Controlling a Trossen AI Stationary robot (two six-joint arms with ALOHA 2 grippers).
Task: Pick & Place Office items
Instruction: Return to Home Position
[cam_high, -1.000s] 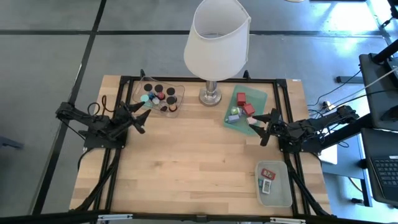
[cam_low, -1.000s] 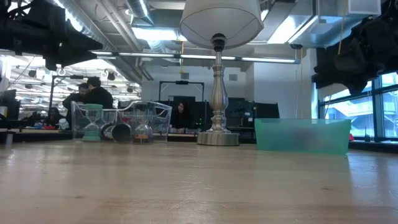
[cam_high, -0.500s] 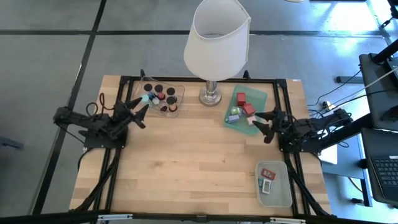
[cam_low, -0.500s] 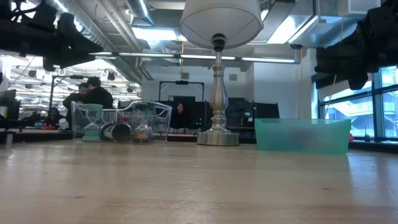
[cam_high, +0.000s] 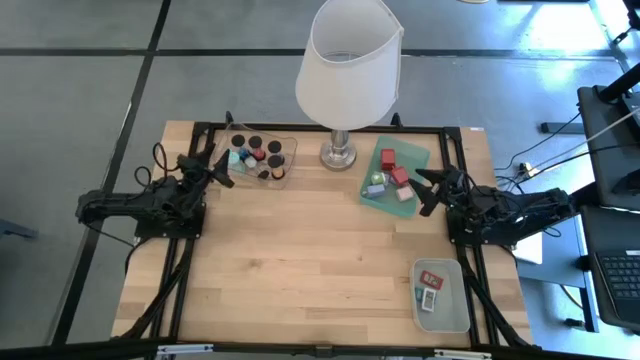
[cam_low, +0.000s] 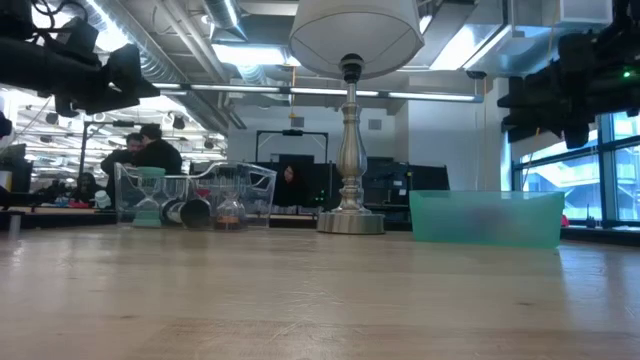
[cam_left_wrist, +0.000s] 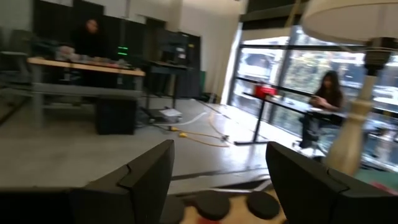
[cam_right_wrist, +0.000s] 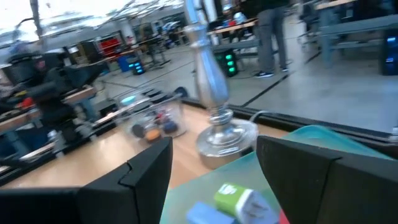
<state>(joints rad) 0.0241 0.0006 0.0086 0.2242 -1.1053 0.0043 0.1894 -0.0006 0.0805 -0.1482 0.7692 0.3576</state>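
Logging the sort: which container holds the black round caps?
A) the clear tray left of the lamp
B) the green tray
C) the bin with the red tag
A: the black round caps lie in the clear tray left of the lamp.

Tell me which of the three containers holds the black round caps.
The clear tray left of the lamp; the green tray holds red blocks, the corner bin flat tags.

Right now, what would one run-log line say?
left gripper: fingers open, empty, by clear tray | right gripper: fingers open, empty, by green tray | gray bin: three small items inside
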